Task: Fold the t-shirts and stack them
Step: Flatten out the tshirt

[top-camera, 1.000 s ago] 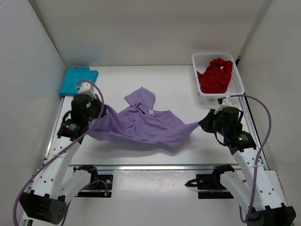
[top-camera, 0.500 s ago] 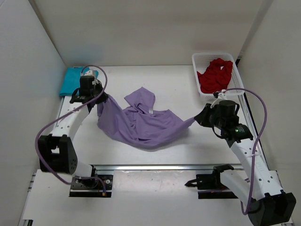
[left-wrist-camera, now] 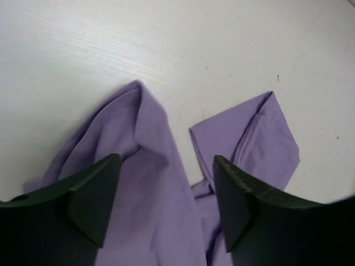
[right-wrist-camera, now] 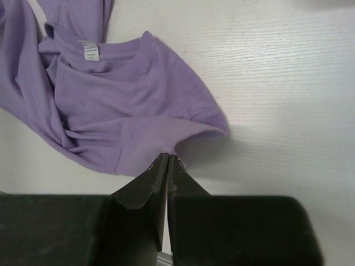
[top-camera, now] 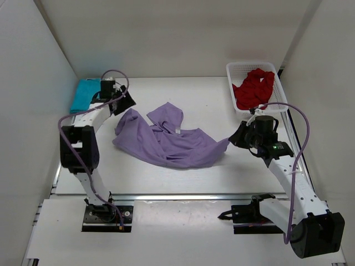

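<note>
Wrist views alone show left jaws spread above the lavender t-shirt, right jaws pinching its edge.

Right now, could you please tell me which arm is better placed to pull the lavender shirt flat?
Right: the right gripper is shut on the lavender shirt at its edge. The left gripper hangs open above it, empty.

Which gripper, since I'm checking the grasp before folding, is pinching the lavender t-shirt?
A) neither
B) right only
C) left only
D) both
B: the right gripper is shut on an edge of the lavender t-shirt, while the left gripper is open above the cloth, gripping nothing.
</note>
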Action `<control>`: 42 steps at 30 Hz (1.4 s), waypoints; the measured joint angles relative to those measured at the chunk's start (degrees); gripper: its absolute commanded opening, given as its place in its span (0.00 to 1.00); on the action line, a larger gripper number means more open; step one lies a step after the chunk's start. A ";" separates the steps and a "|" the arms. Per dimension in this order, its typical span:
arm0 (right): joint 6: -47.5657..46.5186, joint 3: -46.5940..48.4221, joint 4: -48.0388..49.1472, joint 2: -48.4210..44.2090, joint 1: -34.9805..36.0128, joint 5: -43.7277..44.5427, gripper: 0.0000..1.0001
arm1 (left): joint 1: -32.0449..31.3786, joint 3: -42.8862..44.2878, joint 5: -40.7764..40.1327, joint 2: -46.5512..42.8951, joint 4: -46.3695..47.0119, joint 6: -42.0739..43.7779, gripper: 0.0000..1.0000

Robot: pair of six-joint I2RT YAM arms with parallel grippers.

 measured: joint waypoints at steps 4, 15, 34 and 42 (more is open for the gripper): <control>0.00 0.00 0.70 -0.07 -0.11 -0.74 0.00 | 5.60 -14.16 3.32 -13.40 4.46 -1.97 0.99; -0.02 -1.09 2.93 -1.81 2.78 -3.48 0.00 | 12.70 -47.25 7.61 -45.16 10.80 -8.55 0.32; 0.02 -1.97 3.48 -2.86 5.09 -4.28 0.00 | 15.61 -53.22 6.60 -33.73 21.35 -15.32 0.52; 0.22 -2.60 3.87 -2.56 6.29 -4.28 0.00 | 14.71 -51.01 6.14 -29.94 24.74 -17.25 0.26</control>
